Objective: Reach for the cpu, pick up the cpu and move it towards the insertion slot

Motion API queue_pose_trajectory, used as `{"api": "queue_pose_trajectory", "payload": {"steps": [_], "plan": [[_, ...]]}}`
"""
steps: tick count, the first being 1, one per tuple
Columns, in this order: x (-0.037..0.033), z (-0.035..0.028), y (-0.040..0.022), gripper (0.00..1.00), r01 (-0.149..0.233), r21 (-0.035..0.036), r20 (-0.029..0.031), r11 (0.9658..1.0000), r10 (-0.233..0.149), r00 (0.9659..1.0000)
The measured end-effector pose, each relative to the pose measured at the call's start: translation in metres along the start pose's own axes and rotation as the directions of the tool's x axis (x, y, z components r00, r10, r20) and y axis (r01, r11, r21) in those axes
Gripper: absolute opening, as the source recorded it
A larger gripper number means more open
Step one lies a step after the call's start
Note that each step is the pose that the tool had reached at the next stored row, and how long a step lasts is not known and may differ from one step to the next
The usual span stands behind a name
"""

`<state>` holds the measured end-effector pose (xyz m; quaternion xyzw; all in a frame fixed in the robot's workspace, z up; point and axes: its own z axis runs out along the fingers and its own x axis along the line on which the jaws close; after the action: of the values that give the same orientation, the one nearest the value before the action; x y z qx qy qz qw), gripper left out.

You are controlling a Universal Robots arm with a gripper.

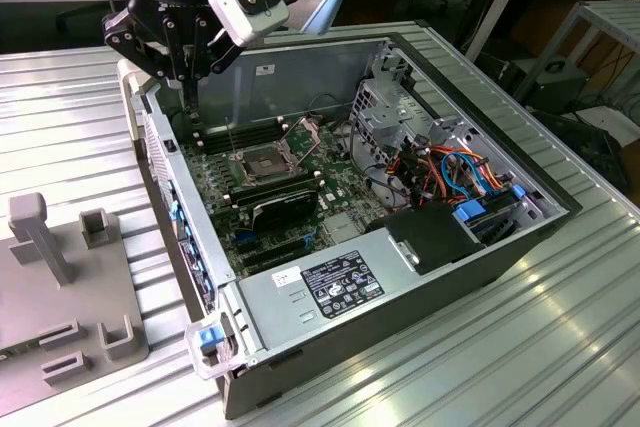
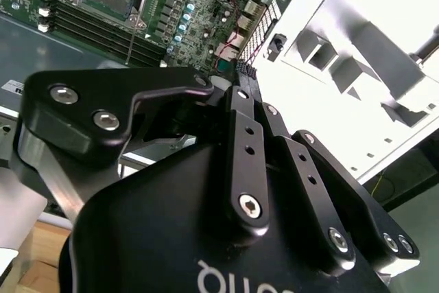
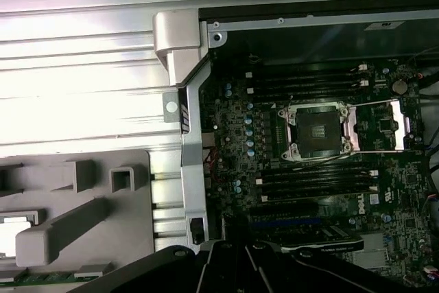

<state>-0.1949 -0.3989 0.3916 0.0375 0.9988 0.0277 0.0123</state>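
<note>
Gripper (image 1: 188, 72) hanging tip-down from the arm's wrist, poised above the rim of the open computer case (image 1: 300, 72) at its corner toward the exterior view's left. The arm above the wrist is cut off by the picture edge. The gripper is closed, and it carries nothing. In the exterior view its tip is dark against the dark case wall.

Below the gripper toward the exterior view's right, and well apart from it, lies the insertion slot (image 1: 262, 165) on the green motherboard (image 1: 335, 187). Its dark centre is exposed and its hinged retention frame (image 3: 396, 121) is swung open to one side. Long black memory slots (image 3: 309, 84) run along both sides of the slot. A black expansion card (image 1: 285, 209) lies just beyond it, on the side away from the gripper.

Below the gripper on the other side, outside the case, a grey fixture (image 1: 60, 287) with posts and recesses rests on the ribbed aluminium table (image 1: 560, 347). The cpu (image 3: 12, 235) appears to be the pale square seated in one recess of this fixture, well apart from the gripper. The picture edge cuts it and glare washes out its surface, so the identification is tentative.
</note>
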Motion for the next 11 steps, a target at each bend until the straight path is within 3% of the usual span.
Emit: {"api": "queue_pose_trajectory", "payload": {"steps": [11], "plan": [[0.0113, 0.0003, -0.0009, 0.11, 0.000, -0.0025, -0.0002, 1.0000, 0.000, 1.0000]]}}
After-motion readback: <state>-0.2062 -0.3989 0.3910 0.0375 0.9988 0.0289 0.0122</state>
